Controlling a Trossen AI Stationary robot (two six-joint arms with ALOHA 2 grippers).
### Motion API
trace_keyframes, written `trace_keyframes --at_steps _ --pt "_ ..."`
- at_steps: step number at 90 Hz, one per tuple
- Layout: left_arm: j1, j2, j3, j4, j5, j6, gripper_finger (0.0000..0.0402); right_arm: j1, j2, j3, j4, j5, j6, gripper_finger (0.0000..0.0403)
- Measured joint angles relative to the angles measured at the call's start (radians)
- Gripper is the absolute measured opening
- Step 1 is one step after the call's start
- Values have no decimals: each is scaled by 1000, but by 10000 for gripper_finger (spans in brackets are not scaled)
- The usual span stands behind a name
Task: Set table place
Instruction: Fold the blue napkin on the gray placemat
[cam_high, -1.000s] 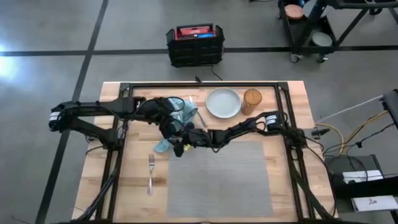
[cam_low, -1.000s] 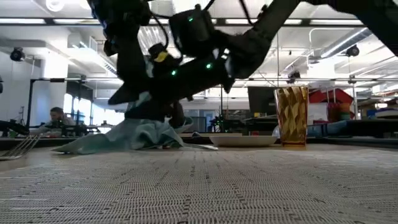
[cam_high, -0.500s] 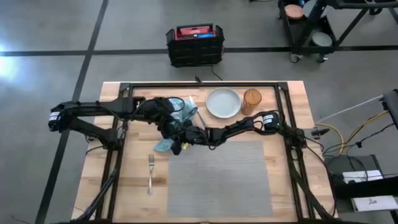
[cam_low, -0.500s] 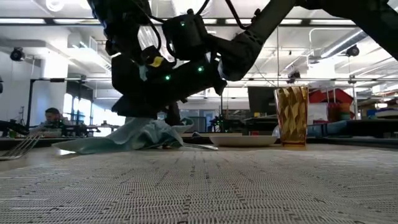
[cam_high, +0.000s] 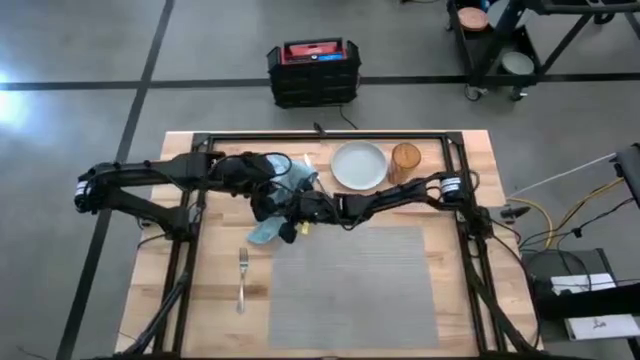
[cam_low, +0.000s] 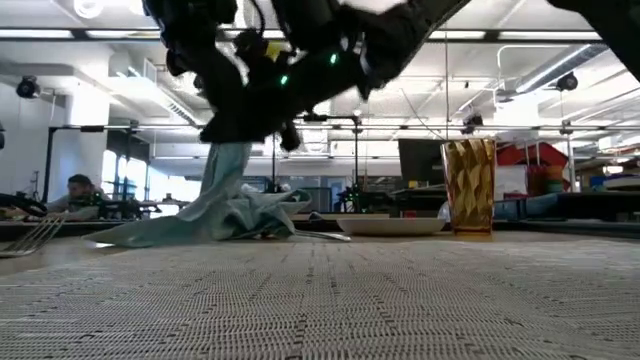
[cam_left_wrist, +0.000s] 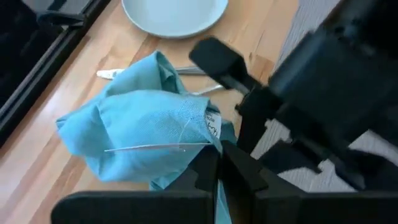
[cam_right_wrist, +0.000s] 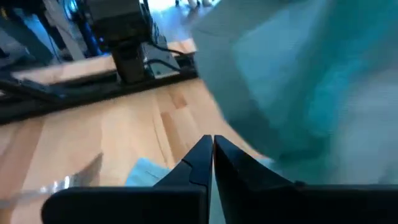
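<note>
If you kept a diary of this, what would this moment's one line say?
left gripper: shut on napkin, lifting | right gripper: shut, beside it | fork, plate, glass: off placemat

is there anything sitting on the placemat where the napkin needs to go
Nothing visible: the grey placemat lies bare. The teal napkin hangs from the left gripper over the table off the mat's far left corner; the fork lies beside the mat, off it.

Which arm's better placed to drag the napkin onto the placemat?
Left, probably. Left end effector is shut on the napkin, part lifted off the table; placemat lies adjacent. Right end effector hovers beside it.
</note>
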Motion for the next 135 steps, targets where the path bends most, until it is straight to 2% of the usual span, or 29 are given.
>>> trace_keyframes --at_steps 26,41,57,71,83,91,110,135 --pt "0 -86 18 -2 -43 3 0 -10 -295 2 -479 0 -164 0" --pt "0 -100 33 3 -49 5 0 -20 -470 3 -657 1 -200 0" --pt "0 -82 78 12 -51 28 0 -20 -594 2 -827 0 -205 0" --pt "0 -52 124 22 -53 39 0 -19 -607 -25 -814 -1 -124 0" --pt "0 -36 126 30 -53 39 0 -19 -542 -79 -808 -4 -63 1" --pt "0 -24 123 29 -53 39 0 -19 -487 -123 -724 -5 -28 13" --pt "0 6 129 30 -52 54 0 -18 -365 -143 -527 -30 -7 86" --pt "0 11 129 30 -51 55 0 -18 -201 -141 -223 -46 202 187"
